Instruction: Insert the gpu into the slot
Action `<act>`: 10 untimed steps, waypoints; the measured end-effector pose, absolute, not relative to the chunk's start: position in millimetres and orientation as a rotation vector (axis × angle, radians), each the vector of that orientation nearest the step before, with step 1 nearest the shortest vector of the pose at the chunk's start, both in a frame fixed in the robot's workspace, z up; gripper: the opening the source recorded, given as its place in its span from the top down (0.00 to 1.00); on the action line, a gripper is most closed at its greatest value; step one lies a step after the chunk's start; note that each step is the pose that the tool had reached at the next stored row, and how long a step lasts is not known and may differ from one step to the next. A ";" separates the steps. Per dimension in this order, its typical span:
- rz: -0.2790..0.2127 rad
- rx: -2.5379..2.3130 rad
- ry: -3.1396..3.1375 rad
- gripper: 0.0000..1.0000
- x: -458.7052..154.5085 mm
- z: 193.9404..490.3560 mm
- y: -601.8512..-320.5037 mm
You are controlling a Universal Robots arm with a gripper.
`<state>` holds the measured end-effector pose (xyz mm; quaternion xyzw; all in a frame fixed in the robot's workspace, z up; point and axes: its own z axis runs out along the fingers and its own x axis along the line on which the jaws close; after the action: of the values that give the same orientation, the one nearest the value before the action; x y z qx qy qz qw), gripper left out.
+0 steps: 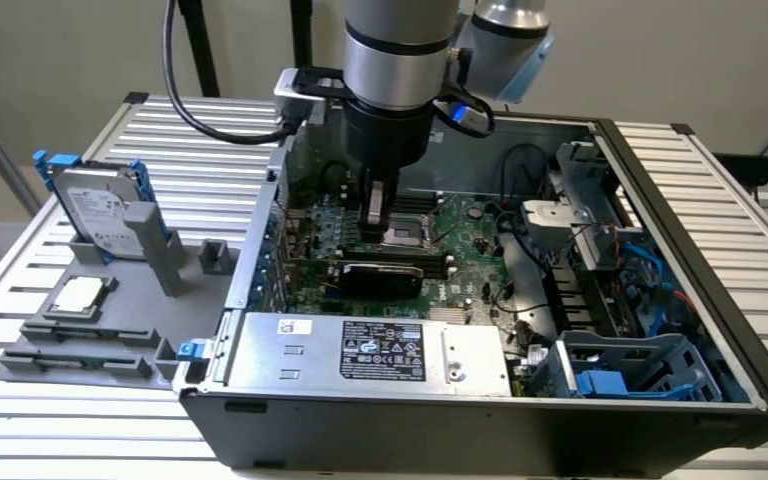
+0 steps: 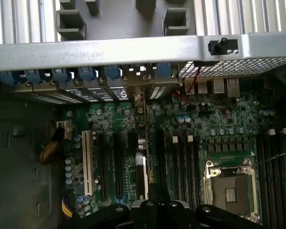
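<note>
Gpu (image 1: 381, 276): black card, apparently seated upright on the green motherboard (image 1: 471, 250) inside the open computer case (image 1: 704, 330), beside the silver power-supply box (image 1: 371, 352). Claw (image 1: 381, 222): directly above the gpu, near its top edge; fingers shut, holding nothing. Desk (image 1: 211, 140): hard drive (image 1: 97, 212) in grey holder.

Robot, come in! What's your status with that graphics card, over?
Gripper low inside the case, just above the gpu. Gpu on edge on the green motherboard; full seating cannot tell. Power-supply box alongside, apart from the card.
</note>
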<state>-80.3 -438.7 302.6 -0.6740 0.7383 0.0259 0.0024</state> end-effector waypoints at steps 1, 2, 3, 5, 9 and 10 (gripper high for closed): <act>0.082 -2.114 2.316 0.89 -80.0 302.6 -438.7; 0.083 -2.115 2.317 0.89 -79.9 302.6 -438.7; 0.084 -2.115 2.317 0.89 -79.8 302.6 -438.8; 0.087 -2.116 2.319 0.89 -79.5 302.6 -438.7; 0.092 -2.118 2.321 0.89 -78.9 302.6 -438.7; 0.093 -2.119 2.322 0.89 -78.7 302.7 -438.7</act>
<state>-78.7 -438.7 302.7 -0.6738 0.7383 0.0295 -0.0015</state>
